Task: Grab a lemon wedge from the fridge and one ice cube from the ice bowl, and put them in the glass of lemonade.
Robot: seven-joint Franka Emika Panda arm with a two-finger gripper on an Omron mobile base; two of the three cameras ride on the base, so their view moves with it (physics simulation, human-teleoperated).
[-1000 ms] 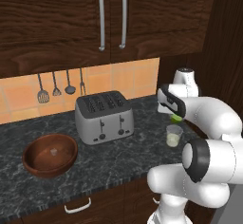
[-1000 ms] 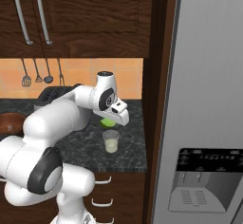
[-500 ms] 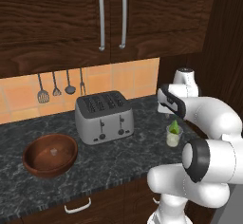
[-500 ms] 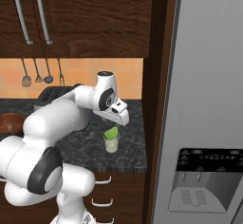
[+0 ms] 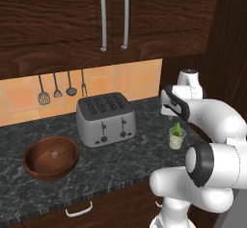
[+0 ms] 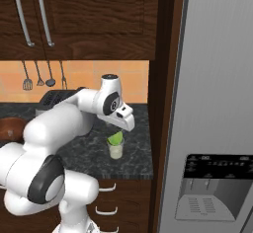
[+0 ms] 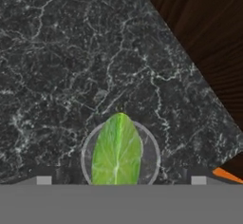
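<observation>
One lemon wedge [image 7: 117, 149] sits in the glass of lemonade [image 5: 176, 138] — directly beneath the hand [image 6: 120, 128], fingers apart.

From my remote seat, the black marbled counter [image 7: 71, 52] lies directly below the fingers [image 7: 198, 174]. In the left base view a silver four-slot toaster [image 5: 105, 119] stands on it, well to the left of the fingers. Farther left and higher, four utensils [image 5: 61, 88] hang on the orange tiled backsplash [image 5: 140, 77]. Dark wood cabinet doors [image 5: 58, 24] with two long metal handles [image 5: 114, 18] sit above the fingers, and a dark wood panel [image 6: 159, 79] rises just to their right. Below them I see pale drawer handles [image 6: 106, 211].
</observation>
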